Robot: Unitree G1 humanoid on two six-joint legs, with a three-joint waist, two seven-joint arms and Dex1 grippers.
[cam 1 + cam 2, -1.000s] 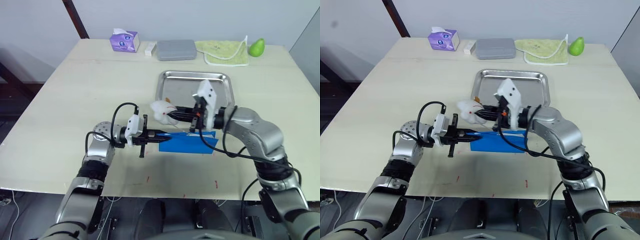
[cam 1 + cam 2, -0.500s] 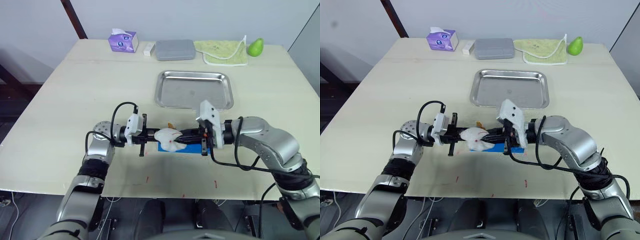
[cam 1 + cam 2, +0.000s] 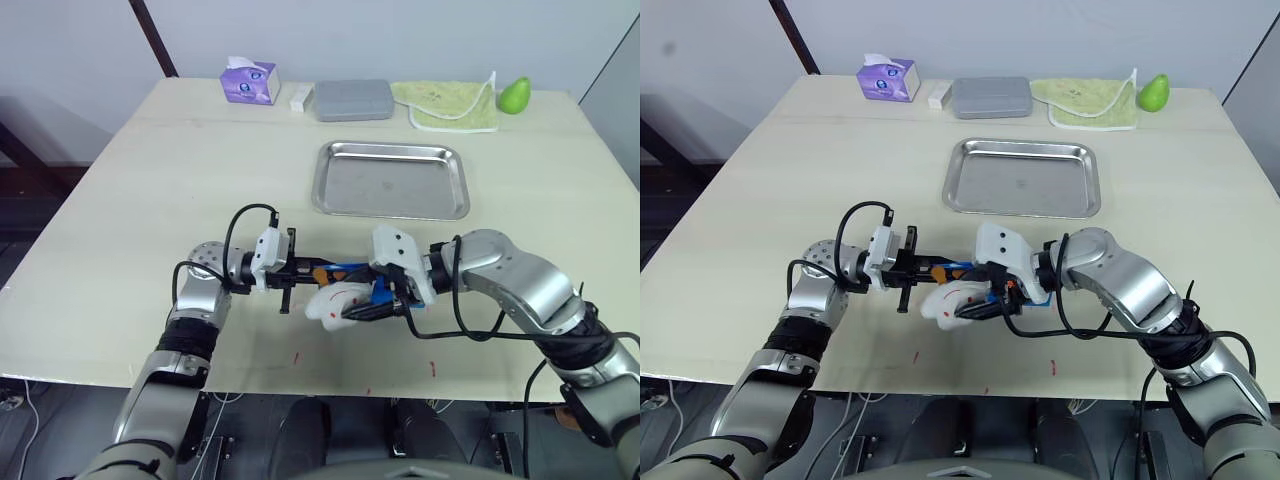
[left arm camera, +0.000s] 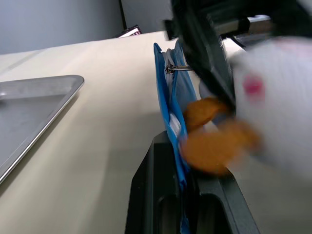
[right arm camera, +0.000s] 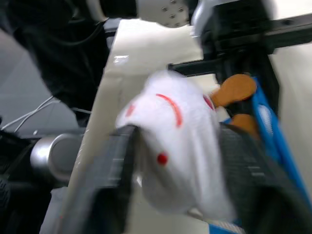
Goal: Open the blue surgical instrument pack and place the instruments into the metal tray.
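Note:
The blue surgical instrument pack (image 3: 350,271) stands on edge near the table's front, mostly hidden behind my right gripper. My left gripper (image 3: 303,272) is shut on the pack's left end; in the left wrist view the blue edge (image 4: 165,102) runs up from between its fingers. My right gripper (image 3: 345,303) lies over the pack, fingers (image 5: 117,165) half open, with a white plush toy (image 5: 175,141) with orange feet sitting between them. The metal tray (image 3: 390,185) lies empty behind the pack. The instruments are hidden.
Along the far edge stand a purple tissue box (image 3: 250,82), a small white block (image 3: 300,97), a grey rectangular case (image 3: 352,100), a green cloth (image 3: 455,105) and a green pear (image 3: 514,95). Bare tabletop spreads left and right of the arms.
My right gripper carried the white toy from above the tray down and forward onto the pack, and its fingers have spread apart. The left gripper kept its hold in place.

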